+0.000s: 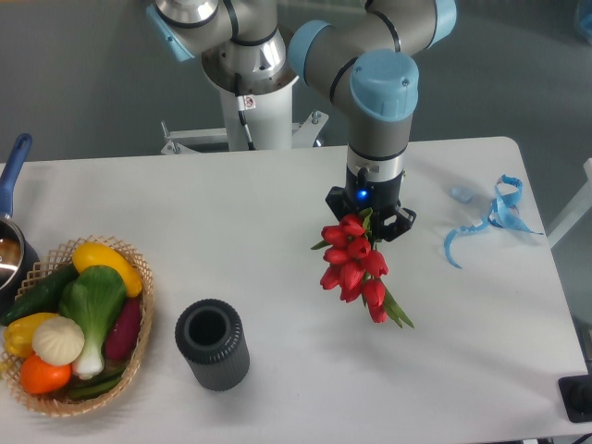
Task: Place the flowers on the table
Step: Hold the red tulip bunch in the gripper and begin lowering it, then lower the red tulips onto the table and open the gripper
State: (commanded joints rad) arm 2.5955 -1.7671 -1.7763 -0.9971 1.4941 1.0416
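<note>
The flowers (pixel 353 268) are gripped in the closed gripper (pixel 370 220), hanging above the bench (pixel 277 213); release is left.

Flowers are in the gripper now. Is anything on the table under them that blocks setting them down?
Nothing visible does. The flowers hang from the gripper over bare white table. The dark ribbed cylinder stands off to the left, the blue ribbon lies to the right, and the vegetable basket sits at the far left.

Basket (pixel 139 305) left of cup (pixel 213 344) on table (pixel 231 222).
</note>
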